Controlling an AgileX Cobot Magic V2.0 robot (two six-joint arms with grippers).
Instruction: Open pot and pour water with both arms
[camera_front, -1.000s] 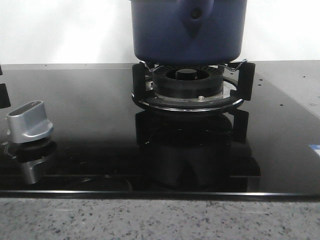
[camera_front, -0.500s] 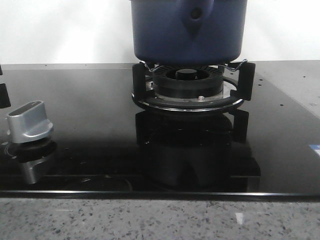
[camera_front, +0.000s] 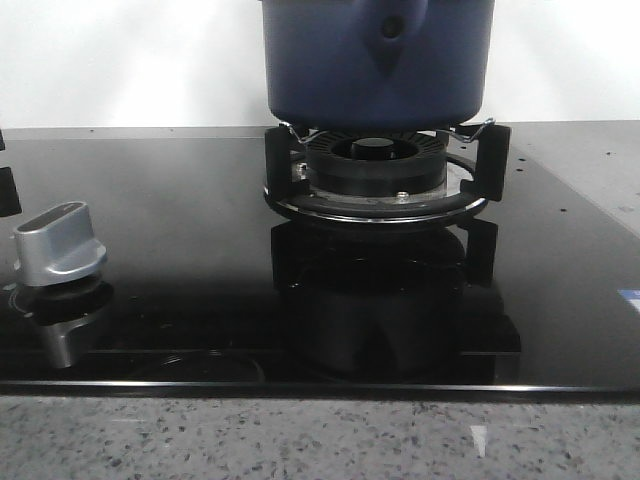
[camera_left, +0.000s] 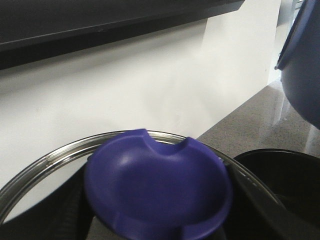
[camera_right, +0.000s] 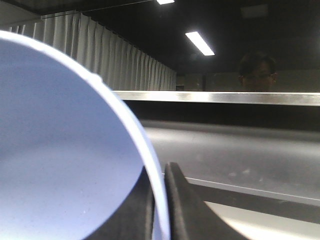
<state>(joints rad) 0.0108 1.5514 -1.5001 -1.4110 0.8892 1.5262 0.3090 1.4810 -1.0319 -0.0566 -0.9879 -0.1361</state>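
Note:
The dark blue pot (camera_front: 330, 60) stands over the burner (camera_front: 375, 160), its base level with the grate tips; contact cannot be told. Its top is cut off by the front view. In the right wrist view my right gripper (camera_right: 161, 200) holds a pale blue water container. In the left wrist view my left gripper (camera_left: 157, 200) is shut on the blue knob (camera_left: 155, 175) of the steel-rimmed lid (camera_left: 45, 160), held away from the pot (camera_left: 302, 65). Neither gripper shows in the front view.
A black glass hob (camera_front: 180, 250) carries the burner and a silver control knob (camera_front: 58, 240) at the left. A speckled counter (camera_front: 300, 440) runs along the front, a white wall behind. A black round object (camera_left: 280, 175) lies beyond the lid.
The pot has not visibly moved over the burner. A small pale spot has appeared on the counter at the front right.

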